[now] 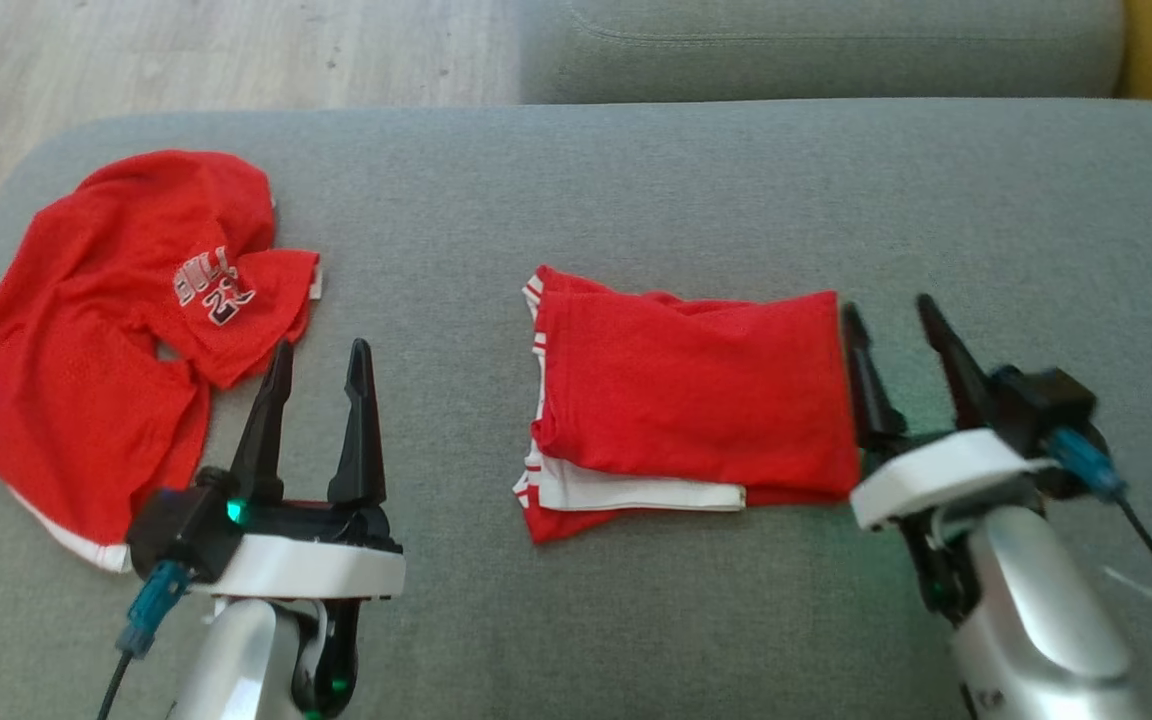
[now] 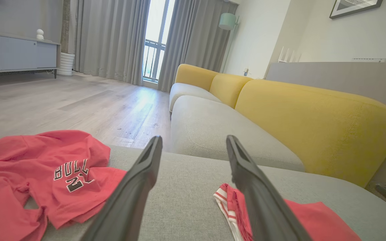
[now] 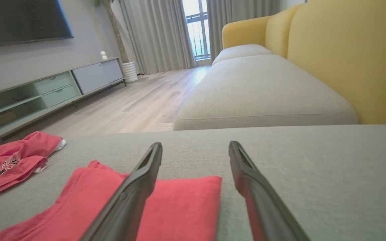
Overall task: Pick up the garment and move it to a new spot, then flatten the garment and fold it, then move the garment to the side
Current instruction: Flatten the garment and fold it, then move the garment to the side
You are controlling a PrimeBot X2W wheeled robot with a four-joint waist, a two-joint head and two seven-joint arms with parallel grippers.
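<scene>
The folded red garment (image 1: 696,390), trimmed in white stripes, lies at the middle of the grey sofa cushion (image 1: 636,180), its long axis running left to right across the head view. The right end effector (image 1: 886,305) stands just beside the garment's right edge, its 2 fingers spread and holding nothing; its inner finger is against or nearly against the fold, and which I cannot tell. So the garment lies directly to this end effector's left, and the right arm is plainly the nearer one. The left end effector (image 1: 321,345), also spread and empty, sits apart from the garment's left edge, between it and a crumpled red Bulls jersey (image 1: 106,340). The folding looks done. Moving the garment aside would likely mean gripping or sliding it along that long axis.
</scene>
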